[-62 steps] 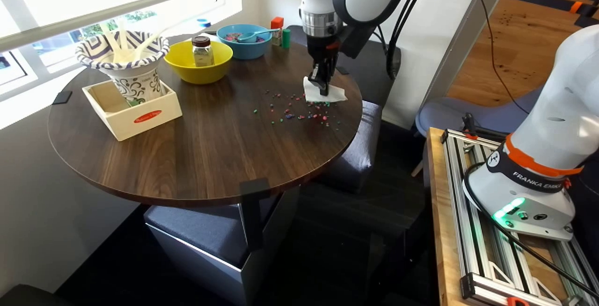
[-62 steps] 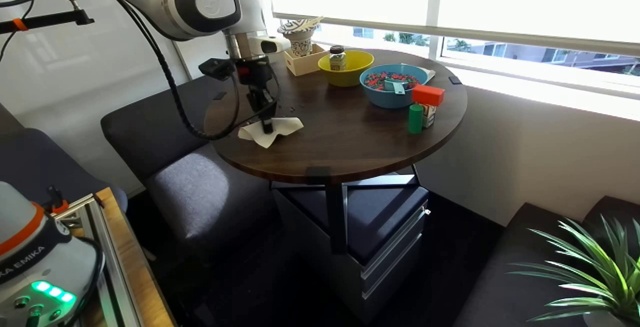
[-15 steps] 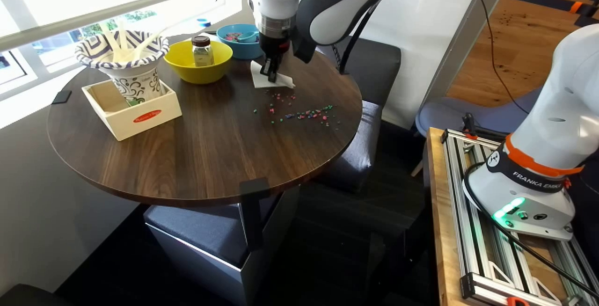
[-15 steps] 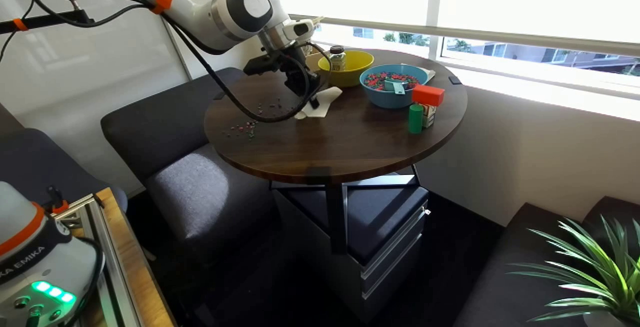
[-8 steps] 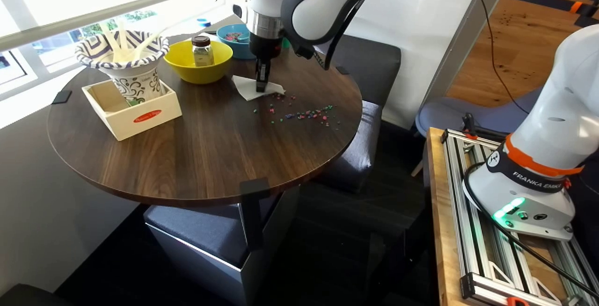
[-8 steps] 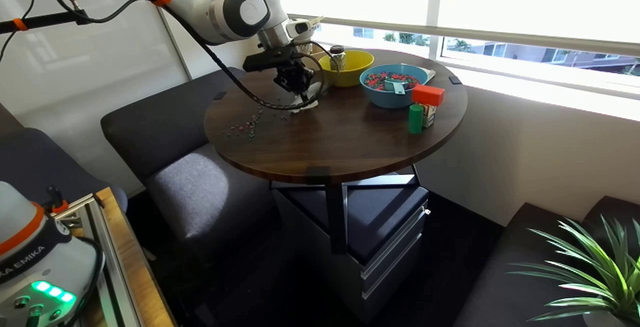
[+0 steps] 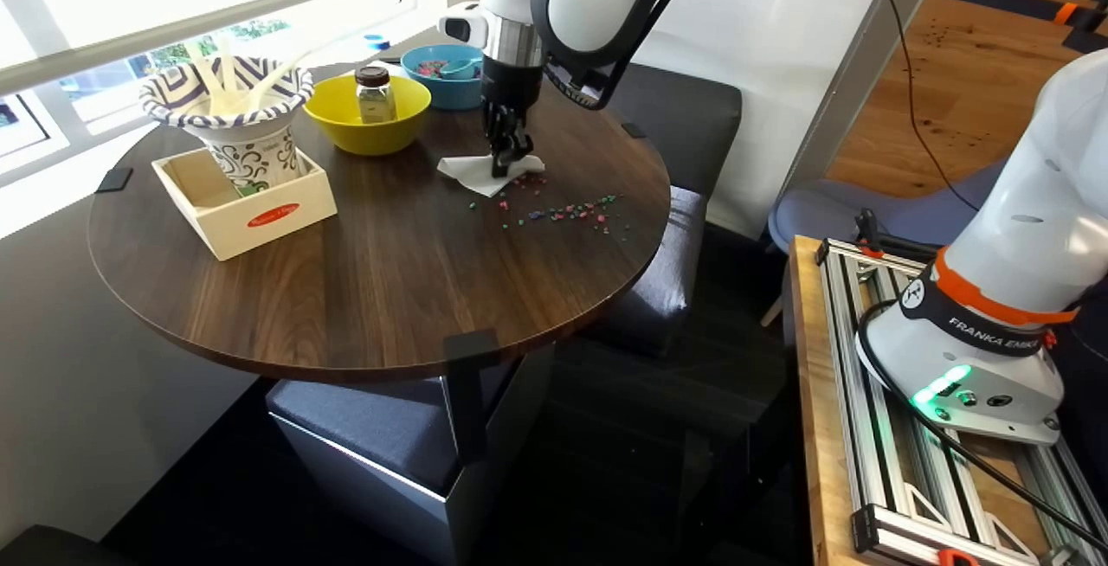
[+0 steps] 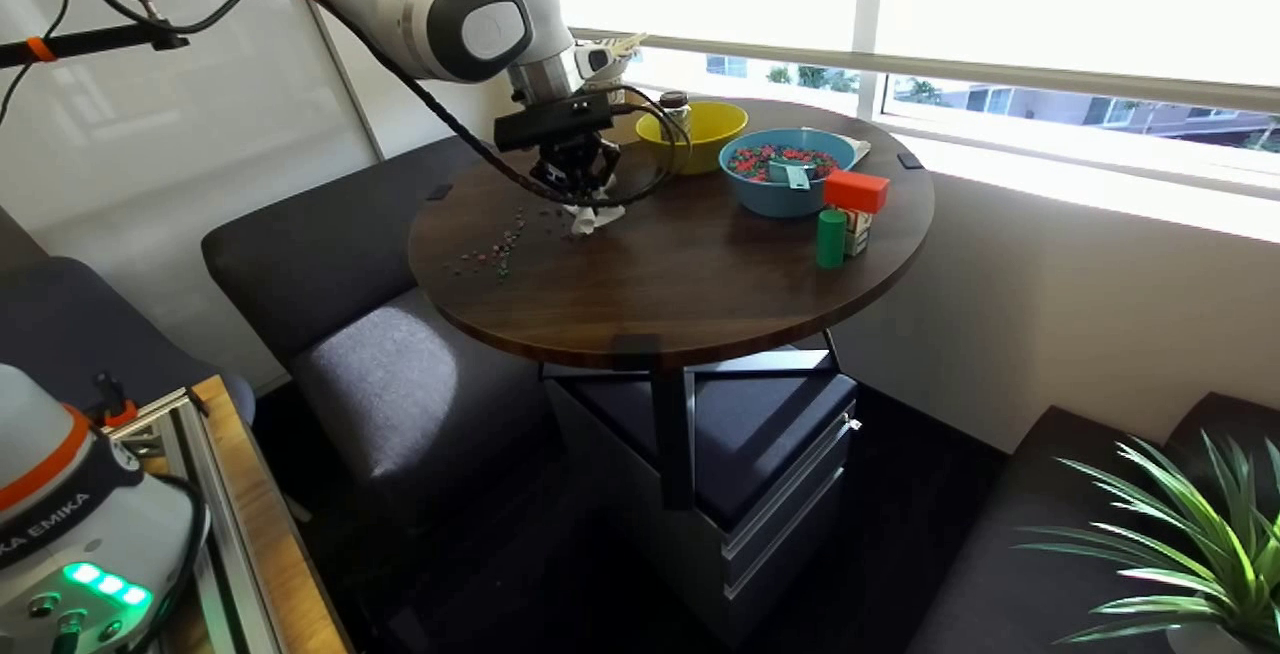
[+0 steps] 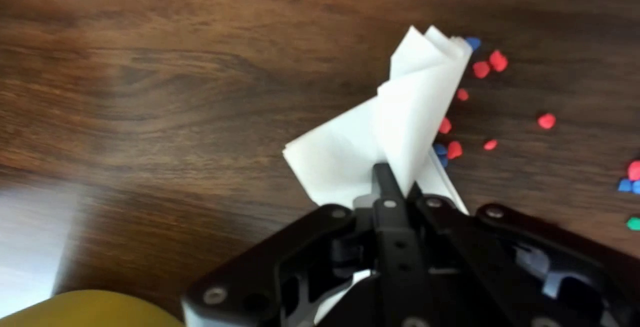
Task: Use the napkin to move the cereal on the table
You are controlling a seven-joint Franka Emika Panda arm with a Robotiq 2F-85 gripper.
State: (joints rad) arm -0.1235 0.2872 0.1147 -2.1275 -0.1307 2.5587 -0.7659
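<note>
The white napkin (image 7: 472,173) is folded and creased and rests low at the dark brown round table (image 7: 389,280). My gripper (image 7: 500,170) points down and is shut on it; in the wrist view the fingertips (image 9: 384,172) pinch an upright fold of the napkin (image 9: 345,152). The cereal (image 7: 601,218) lies scattered from the napkin toward the robot-side table edge. In the wrist view several red and blue bits of cereal (image 9: 481,69) lie along the napkin's right edge. In an exterior view a cable partly covers the napkin (image 8: 594,220). Whether cereal lies under the napkin is hidden.
A yellow bowl (image 7: 368,138) with a jar stands near the gripper and also shows in the wrist view (image 9: 90,312). A blue bowl (image 8: 775,196) holds coloured bits and a scoop. A red-topped box (image 8: 857,190), green cylinder (image 8: 831,239) and light wooden box (image 7: 277,224) also stand there.
Over four seconds my gripper has carried the napkin from the cereal near the edge toward the bowls. In the last half second it has turned and shifted slightly back toward the cereal.
</note>
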